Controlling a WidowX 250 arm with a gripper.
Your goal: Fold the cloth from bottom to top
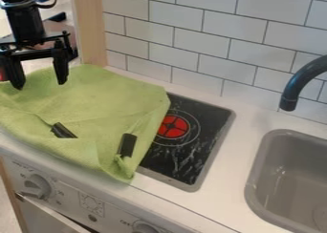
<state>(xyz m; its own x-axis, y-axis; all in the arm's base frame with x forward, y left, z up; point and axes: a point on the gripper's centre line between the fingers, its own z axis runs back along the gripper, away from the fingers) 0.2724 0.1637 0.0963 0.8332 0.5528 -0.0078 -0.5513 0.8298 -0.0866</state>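
Note:
The gripper (39, 84) hangs at the upper left, above the far left part of the cloth, its two fingers spread apart with nothing between them. The green cloth (105, 98) lies over the left part of the counter and the stove top. Its near edge is rumpled, with a small fold and a bunched corner toward the front. Two short black pieces show at the cloth's near part, one left of the middle and one near the front right corner. Whether the fingertips touch the cloth, I cannot tell.
Right of the cloth is the black stove top (185, 151) with a red burner mark (172, 126). Farther right are a grey sink (290, 179) and a dark faucet (300, 81). A tiled wall (211, 41) stands behind, a wooden post (91, 26) beside the arm, and knobs (38, 186) line the front.

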